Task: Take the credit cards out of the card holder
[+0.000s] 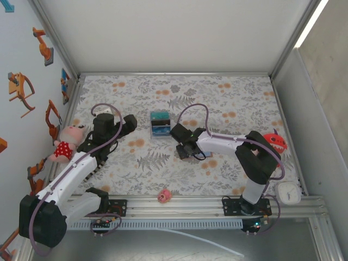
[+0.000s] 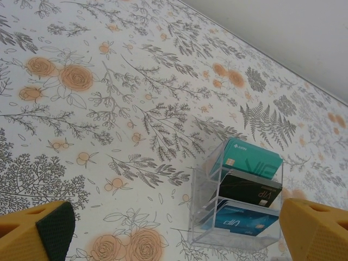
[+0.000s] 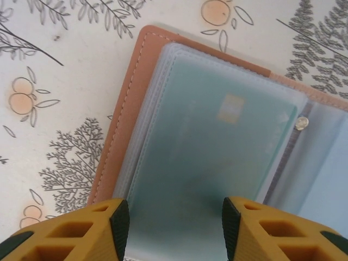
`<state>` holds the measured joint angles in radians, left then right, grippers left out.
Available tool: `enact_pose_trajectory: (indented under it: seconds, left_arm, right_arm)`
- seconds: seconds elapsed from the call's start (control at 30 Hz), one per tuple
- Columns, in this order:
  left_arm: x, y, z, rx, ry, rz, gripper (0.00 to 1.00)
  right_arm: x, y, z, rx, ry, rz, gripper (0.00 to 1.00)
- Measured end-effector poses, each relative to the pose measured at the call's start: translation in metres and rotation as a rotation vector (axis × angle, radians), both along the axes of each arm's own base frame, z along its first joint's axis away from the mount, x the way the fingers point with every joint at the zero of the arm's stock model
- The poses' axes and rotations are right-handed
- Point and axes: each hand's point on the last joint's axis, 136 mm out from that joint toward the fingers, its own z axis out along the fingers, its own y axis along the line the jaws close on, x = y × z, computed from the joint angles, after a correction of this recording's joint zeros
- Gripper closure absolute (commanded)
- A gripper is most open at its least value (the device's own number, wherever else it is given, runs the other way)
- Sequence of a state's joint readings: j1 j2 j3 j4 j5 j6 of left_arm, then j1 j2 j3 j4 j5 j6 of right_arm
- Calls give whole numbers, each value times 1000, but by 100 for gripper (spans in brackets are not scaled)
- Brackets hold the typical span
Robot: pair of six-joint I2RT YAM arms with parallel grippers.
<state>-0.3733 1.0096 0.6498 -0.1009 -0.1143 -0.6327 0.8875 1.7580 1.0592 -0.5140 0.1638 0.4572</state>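
Note:
The card holder (image 3: 117, 136) lies open on the flowered table, a tan-brown cover with pale blue-grey clear sleeves. One teal credit card (image 3: 217, 147) with a gold chip sits inside the top sleeve. My right gripper (image 3: 172, 223) hovers just over that sleeve, its fingers apart on either side and nothing clamped. In the top view the right gripper (image 1: 187, 151) covers most of the holder. A clear rack (image 2: 239, 201) holds three more credit cards, teal (image 2: 250, 160), black and blue. My left gripper (image 2: 179, 234) hangs wide open a short way from it, left of the rack (image 1: 160, 124) in the top view.
A pink plush doll (image 1: 65, 142) leans at the left wall beside the left arm. A small pink toy (image 1: 165, 195) lies at the near edge, a red toy (image 1: 274, 142) and a white object (image 1: 288, 191) at the right. Walls close in the table.

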Motion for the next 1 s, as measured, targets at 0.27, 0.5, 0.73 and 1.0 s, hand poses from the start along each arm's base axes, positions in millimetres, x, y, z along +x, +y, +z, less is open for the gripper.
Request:
enact_pose_trajectory:
  seconds: [0.27, 0.5, 0.73, 1.0]
  left_arm:
    - [0, -6, -2, -6, 8, -24, 3]
    - [0, -13, 1, 0, 3, -52, 3]
    - [0, -19, 8, 4, -14, -75, 3]
    - [0, -26, 14, 20, -31, -99, 3]
  right_arm:
    - [-3, 7, -1, 36, 22, 10, 49]
    - [-6, 11, -1, 59, 40, 19, 47]
    - [-7, 11, -2, 63, 45, 21, 47]
    - [-7, 12, -3, 68, 42, 21, 54]
